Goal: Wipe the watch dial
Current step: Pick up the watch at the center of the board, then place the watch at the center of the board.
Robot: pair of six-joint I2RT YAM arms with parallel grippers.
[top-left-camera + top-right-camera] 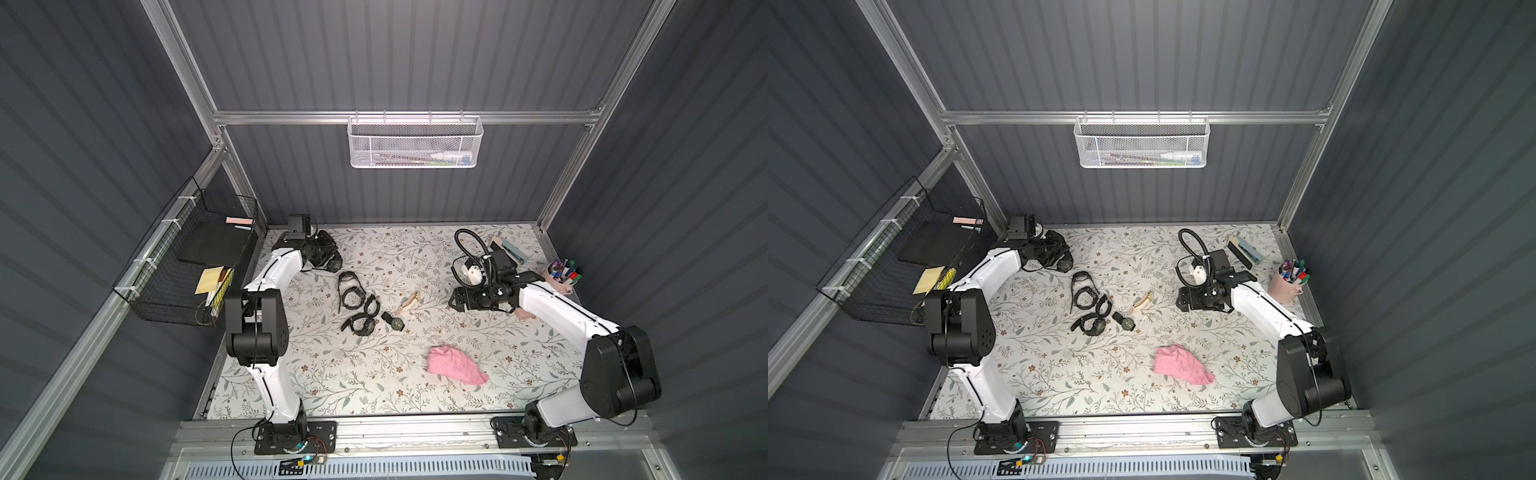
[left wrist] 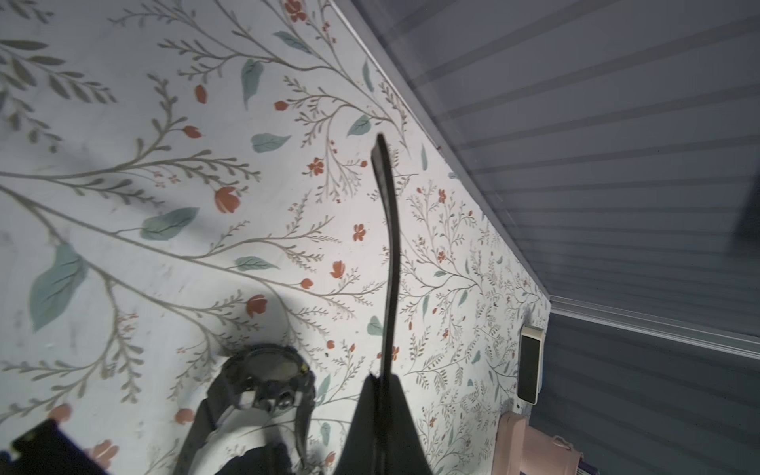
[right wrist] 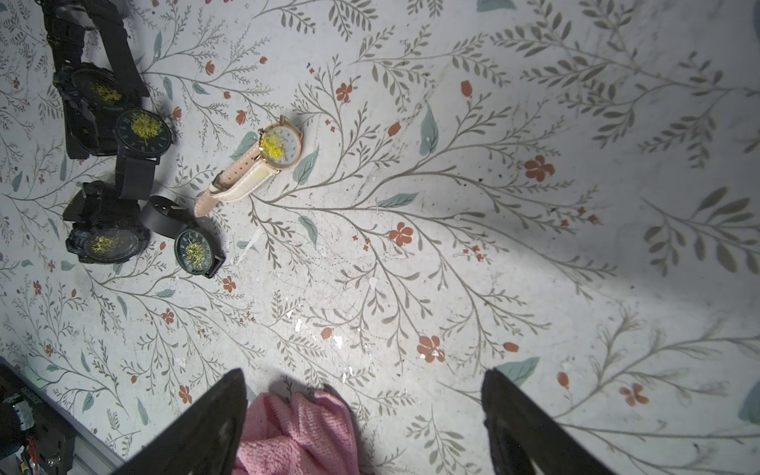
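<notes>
A black watch is held at the far left of the floral tabletop, its strap pinched between the left arm's fingers. The right arm's fingers stand spread, empty, near a cluster of other watches. A pink cloth lies toward the front.

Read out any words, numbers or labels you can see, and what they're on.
Nothing can be read for certain.
Pink-strap watch: dial numerals, too blurred to read.
Black watches: dial markings, too small to read.
White bottle: label too small to read.
</notes>
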